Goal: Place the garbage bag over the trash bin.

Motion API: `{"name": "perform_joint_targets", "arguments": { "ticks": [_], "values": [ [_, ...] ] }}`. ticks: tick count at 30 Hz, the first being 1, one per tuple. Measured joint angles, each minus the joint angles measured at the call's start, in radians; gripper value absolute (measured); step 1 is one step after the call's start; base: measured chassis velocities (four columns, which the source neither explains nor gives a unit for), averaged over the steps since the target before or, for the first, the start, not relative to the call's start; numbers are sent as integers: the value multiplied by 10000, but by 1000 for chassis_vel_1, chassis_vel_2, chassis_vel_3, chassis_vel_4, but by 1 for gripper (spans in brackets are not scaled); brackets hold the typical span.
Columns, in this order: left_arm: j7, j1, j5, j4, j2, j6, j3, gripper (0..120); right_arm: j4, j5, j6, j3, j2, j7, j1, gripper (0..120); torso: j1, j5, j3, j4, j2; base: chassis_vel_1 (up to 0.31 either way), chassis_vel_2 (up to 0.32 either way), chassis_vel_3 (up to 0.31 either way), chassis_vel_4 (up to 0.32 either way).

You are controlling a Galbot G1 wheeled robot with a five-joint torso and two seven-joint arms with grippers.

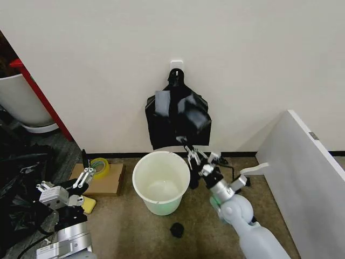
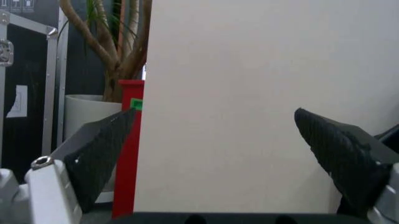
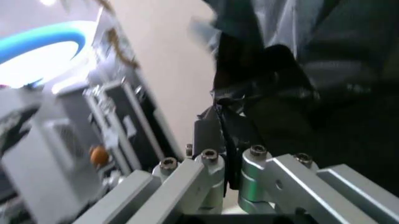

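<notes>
The garbage bag hangs on the wall at 12 o'clock above the trash bin, its hook end lost in black folds. The bin holds nothing. The right gripper, at the bin's 2 o'clock, has its fingers clenched on the bag's lower edge. The left gripper sits at 9 o'clock, fingers released.
</notes>
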Motion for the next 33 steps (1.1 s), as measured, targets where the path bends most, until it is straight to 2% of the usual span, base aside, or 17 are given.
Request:
{"name": "perform_joint_targets", "arguments": {
  "ticks": [9, 14, 20, 33],
  "values": [
    [-58, 6, -39, -150, 104, 14, -11, 100, -527, -1203, 290, 462, -223, -1453, -401, 0, 0, 0, 1, 0, 0, 0, 0, 0, 0],
    [-82, 8, -90, -227, 171, 38, -51, 100, -1065, -2261, 633, 953, -265, -3027, -481, 0, 0, 0, 1, 0, 0, 0, 0, 0, 0],
    [-85, -44, -149, -227, 189, 77, -51, 100, -1572, -3122, 1085, 1275, -260, -3983, -466, 0, 1, 0, 1, 0, 0, 0, 0, 0, 0],
    [-86, -71, -186, -176, 168, 93, -69, 100, -2099, -3863, 1624, 1483, -140, -4889, -255, 0, 1, 0, 1, 1, -1, 0, 0, 0, 0]
  ]
}}
